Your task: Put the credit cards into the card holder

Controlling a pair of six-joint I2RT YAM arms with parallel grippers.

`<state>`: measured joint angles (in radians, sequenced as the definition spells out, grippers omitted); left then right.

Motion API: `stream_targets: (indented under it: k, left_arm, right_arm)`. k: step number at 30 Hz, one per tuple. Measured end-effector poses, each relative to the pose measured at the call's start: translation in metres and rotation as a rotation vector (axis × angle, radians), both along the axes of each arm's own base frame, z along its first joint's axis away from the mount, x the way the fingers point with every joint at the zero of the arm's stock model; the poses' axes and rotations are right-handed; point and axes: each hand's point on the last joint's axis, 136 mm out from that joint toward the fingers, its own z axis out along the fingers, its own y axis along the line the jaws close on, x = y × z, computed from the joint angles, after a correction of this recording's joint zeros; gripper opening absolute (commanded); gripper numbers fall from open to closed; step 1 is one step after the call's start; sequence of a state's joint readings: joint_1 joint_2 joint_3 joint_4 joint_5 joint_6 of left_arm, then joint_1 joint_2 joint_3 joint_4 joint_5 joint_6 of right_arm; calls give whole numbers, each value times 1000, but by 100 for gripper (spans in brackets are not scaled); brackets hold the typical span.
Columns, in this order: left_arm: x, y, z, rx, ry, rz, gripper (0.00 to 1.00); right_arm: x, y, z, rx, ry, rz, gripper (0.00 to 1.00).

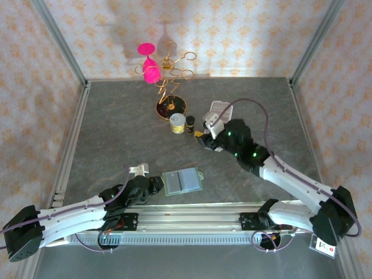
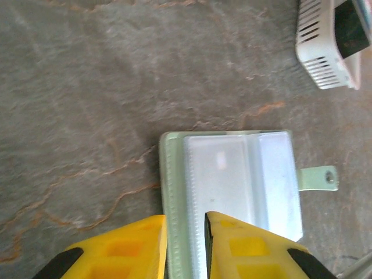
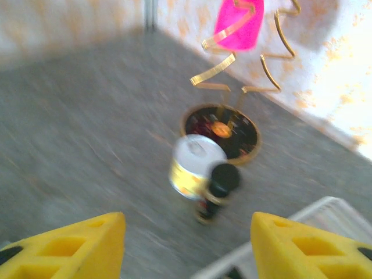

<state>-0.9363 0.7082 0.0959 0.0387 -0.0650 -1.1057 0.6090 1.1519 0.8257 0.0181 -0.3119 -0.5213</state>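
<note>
The sage-green card holder [image 1: 182, 181] lies open and flat near the table's front edge, its grey-blue pockets [image 2: 232, 174] facing up and its snap tab [image 2: 317, 178] sticking out. My left gripper [image 1: 154, 186] [image 2: 186, 224] points down at the holder's left side. Its jaws stand a narrow gap apart, straddling the green stitched border. My right gripper [image 1: 203, 139] [image 3: 187, 232] hangs half open with nothing between its fingers, beside a white plastic basket [image 1: 220, 108] [image 3: 302, 229]. I cannot make out the credit cards; the right arm covers most of the basket.
A gold wire stand [image 1: 168, 64] with a pink glass [image 1: 151, 71] rises from a dark round base [image 1: 170, 106] [image 3: 221, 131] at the back. A white-lidded jar [image 1: 178, 122] [image 3: 195, 163] and a small dark bottle [image 1: 190, 124] [image 3: 218, 189] stand just ahead of the right gripper.
</note>
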Motion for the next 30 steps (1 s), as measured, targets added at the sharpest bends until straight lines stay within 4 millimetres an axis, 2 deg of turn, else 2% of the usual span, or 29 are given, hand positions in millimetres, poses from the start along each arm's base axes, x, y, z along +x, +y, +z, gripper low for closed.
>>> stream_targets:
  k: [3, 6, 8, 12, 15, 21, 26, 30]
  left_arm:
    - [4, -6, 10, -21, -37, -15, 25]
    - [7, -12, 20, -42, -70, -29, 25]
    - [10, -16, 26, -52, -90, -39, 25]
    - [10, -21, 27, -58, -91, -54, 25]
    - [10, -24, 26, -65, -88, -65, 26]
    - [10, -29, 28, -86, -89, -81, 26]
    - [9, -29, 28, -91, -91, -83, 26]
    - [9, -30, 28, -93, -91, -86, 26]
  right_arm:
    - [34, -24, -28, -168, 6, 28, 58]
    - [55, -34, -63, -304, 57, 92, 61]
    - [64, -37, -83, -373, 84, 132, 69]
    - [72, -47, -115, -497, 94, 192, 77]
    - [75, -48, -126, -554, 84, 222, 81]
    - [81, -49, -136, -618, 63, 259, 85]
    - [87, -52, -149, -673, 71, 277, 77]
    - [86, -54, -159, -698, 85, 293, 77]
